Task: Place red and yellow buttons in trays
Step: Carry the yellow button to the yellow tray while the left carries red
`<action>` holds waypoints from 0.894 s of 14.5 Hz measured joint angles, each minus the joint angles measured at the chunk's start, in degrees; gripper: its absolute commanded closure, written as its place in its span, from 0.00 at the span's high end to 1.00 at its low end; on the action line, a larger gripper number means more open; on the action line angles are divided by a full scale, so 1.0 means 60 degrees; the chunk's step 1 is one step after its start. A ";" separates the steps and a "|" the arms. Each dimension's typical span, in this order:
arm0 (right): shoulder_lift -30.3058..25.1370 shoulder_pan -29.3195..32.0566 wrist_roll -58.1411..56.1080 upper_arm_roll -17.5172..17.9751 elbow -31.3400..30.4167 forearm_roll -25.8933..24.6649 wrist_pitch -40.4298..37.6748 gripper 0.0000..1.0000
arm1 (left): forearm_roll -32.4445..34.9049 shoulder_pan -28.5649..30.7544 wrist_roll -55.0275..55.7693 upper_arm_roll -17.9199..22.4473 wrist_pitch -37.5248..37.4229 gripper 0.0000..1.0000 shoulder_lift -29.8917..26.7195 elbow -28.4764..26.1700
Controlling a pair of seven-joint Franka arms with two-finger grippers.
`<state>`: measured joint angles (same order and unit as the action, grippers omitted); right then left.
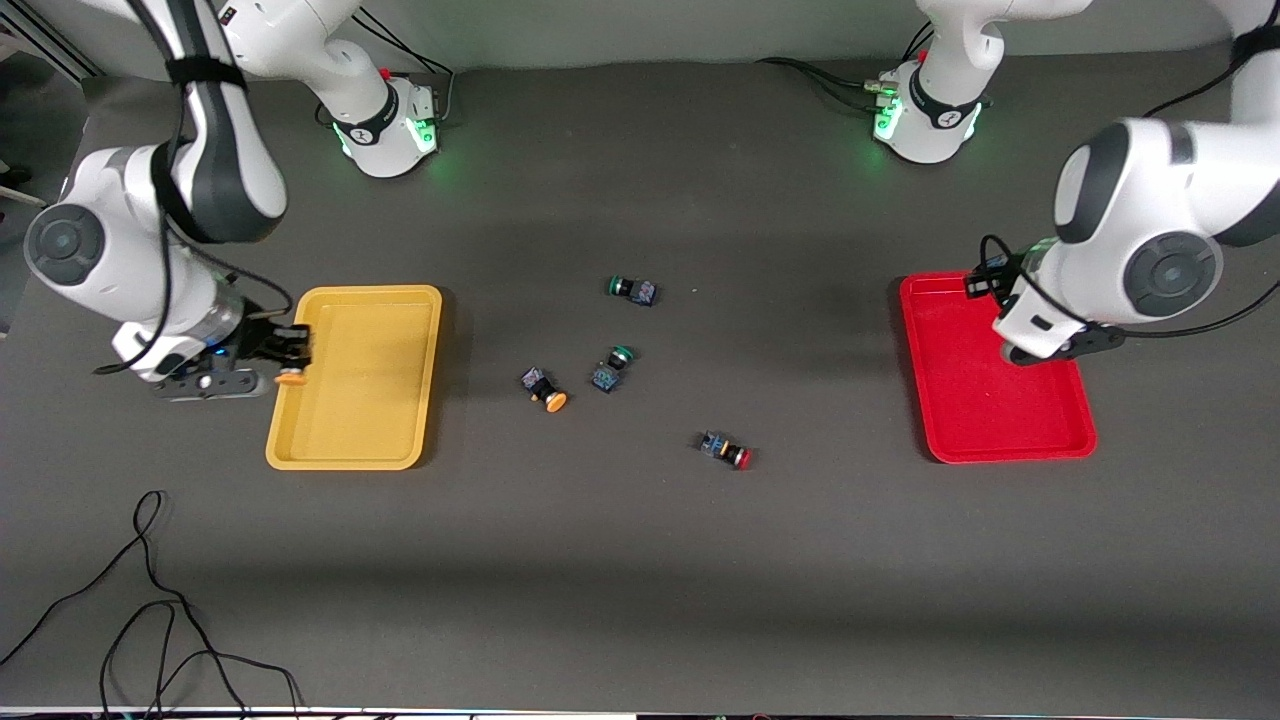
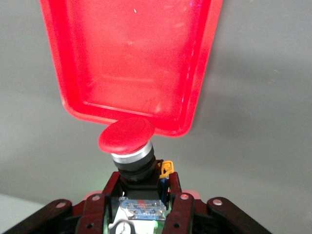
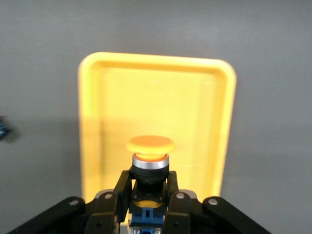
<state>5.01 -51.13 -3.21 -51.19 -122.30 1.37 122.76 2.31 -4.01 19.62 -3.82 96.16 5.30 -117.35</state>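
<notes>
Front view is showing four buttons lying on the table between the trays, which the wrist views are mostly missing. Right gripper [image 3: 148,187] is squeezing a yellow button [image 3: 150,145] over the yellow tray [image 1: 300,455]. Left gripper [image 2: 141,187] is squeezing a red button [image 2: 126,136] over the red tray's [image 2: 68,97] edge.

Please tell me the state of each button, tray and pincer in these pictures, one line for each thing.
Left pincer: shut on red button, over red tray.
Right pincer: shut on yellow button, over yellow tray.
Both trays: nothing in them.
Second yellow button: on table.
Second red button: on table.
Green buttons: on table.
</notes>
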 measured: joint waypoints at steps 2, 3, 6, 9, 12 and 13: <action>0.0465 0.0265 -0.0716 -0.0042 -0.0733 0.0339 0.1314 0.09 | 0.0096 0.0001 -0.0005 -0.0027 0.1516 0.00 0.0195 -0.1054; 0.0820 0.0378 -0.1276 -0.0039 -0.1086 0.0884 0.1836 0.09 | 0.0172 0.0009 -0.0005 -0.0032 0.2251 0.00 0.0310 -0.1542; 0.2285 0.0680 -0.3563 -0.0033 -0.1409 0.3329 0.2335 0.09 | 0.0266 0.0122 -0.0005 -0.0032 0.4098 0.00 0.0619 -0.2698; 0.3594 0.0735 -0.4881 0.0028 -0.1268 0.4908 0.2457 0.99 | 0.0317 0.0561 -0.0138 -0.0030 0.5558 0.00 0.1154 -0.3313; 0.3935 0.0717 -0.4890 0.0081 -0.0882 0.5041 0.2382 1.00 | 0.0337 0.0879 -0.0236 -0.0029 0.6130 0.99 0.1740 -0.3345; 0.3919 0.0709 -0.4866 0.0074 -0.0683 0.5043 0.2193 1.00 | 0.0340 0.0904 -0.0243 -0.0031 0.6006 1.00 0.1735 -0.3274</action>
<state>28.52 -46.88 -32.41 -50.75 -126.40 31.62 135.92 4.35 1.41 18.16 -4.01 132.19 15.71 -136.99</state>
